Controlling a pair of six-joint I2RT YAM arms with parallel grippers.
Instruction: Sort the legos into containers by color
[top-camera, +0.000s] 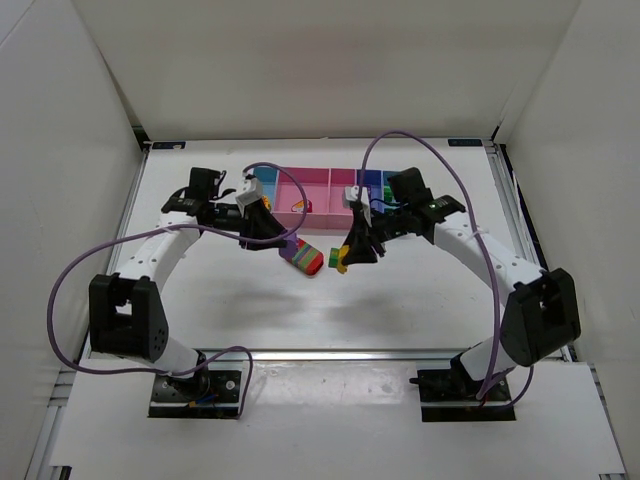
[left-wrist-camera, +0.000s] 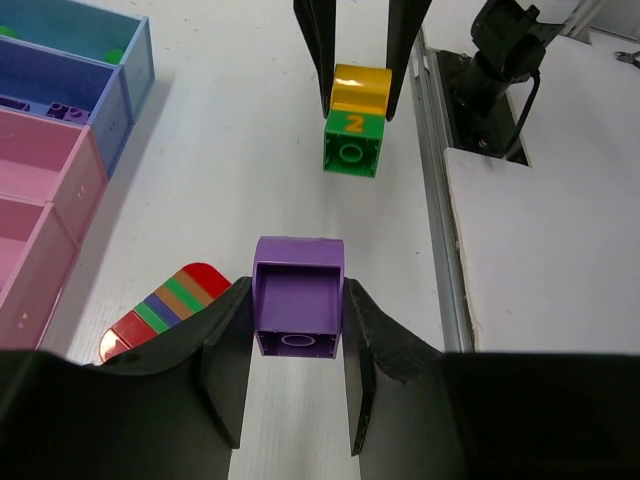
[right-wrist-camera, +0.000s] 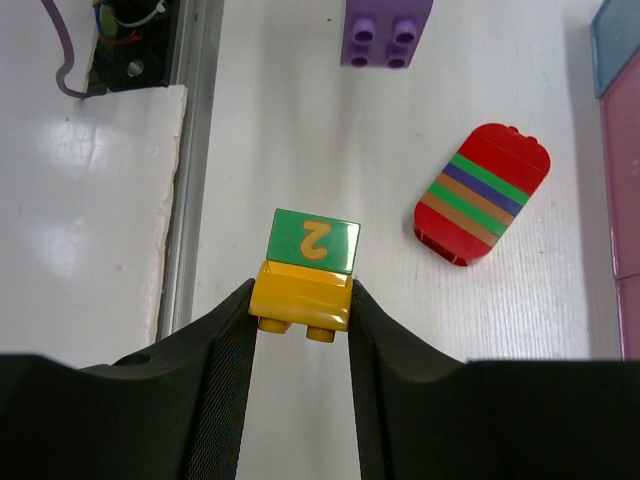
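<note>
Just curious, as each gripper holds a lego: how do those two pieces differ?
The purple brick in the left gripper is one block; the yellow-green piece in the right gripper is two blocks joined. The purple brick shows no print; the yellow-green piece shows a 2 on its green half. Both are clamped by their sides.

There are a purple brick (left-wrist-camera: 297, 297), a yellow brick (right-wrist-camera: 300, 293), a green brick (right-wrist-camera: 315, 240) and a red brick (right-wrist-camera: 482, 194) striped green, brown and purple.

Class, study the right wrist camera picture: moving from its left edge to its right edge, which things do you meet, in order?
Grey metal rail → yellow-and-green plastic brick pair marked 2 → purple plastic brick → red rounded plastic piece with coloured stripes → pink plastic bin.
</note>
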